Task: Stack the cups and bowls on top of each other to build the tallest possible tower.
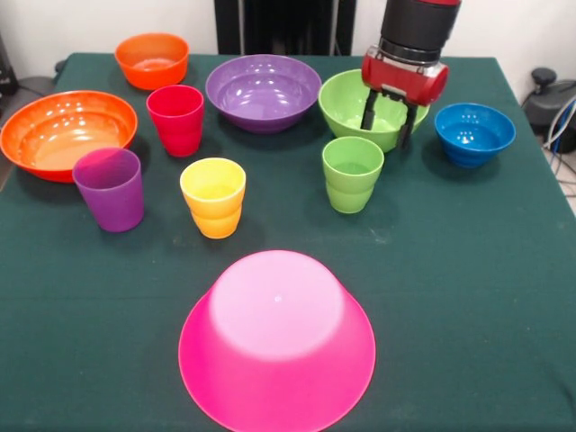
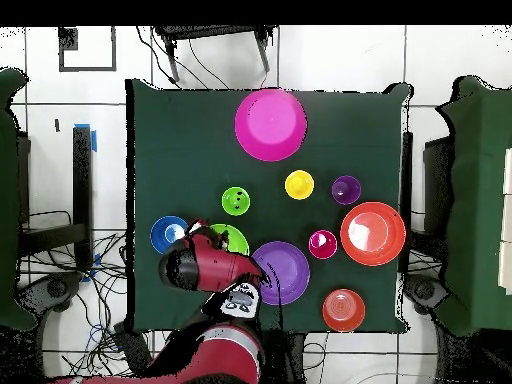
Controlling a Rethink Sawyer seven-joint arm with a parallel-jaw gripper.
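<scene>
Listed left to right in the front view: large orange bowl (image 1: pixel 67 132), purple cup (image 1: pixel 110 188), small orange bowl (image 1: pixel 151 59), red cup (image 1: pixel 175 119), yellow cup (image 1: pixel 213 196), purple bowl (image 1: pixel 263 91), green cup (image 1: pixel 352 173), green bowl (image 1: pixel 355 106), small blue bowl (image 1: pixel 474 133), all upright and apart on the green table (image 1: pixel 468 297). The pink bowl (image 1: pixel 276 340) lay upturned alone at the near edge; nothing was stacked on it. The gripper (image 1: pixel 389 121) hung with fingers parted and empty, straddling the green bowl's right rim. Judged risks: a glossy rim could slip from a thin pinch; the green cup, just before that bowl, could be knocked over on the carry toward the pink base
</scene>
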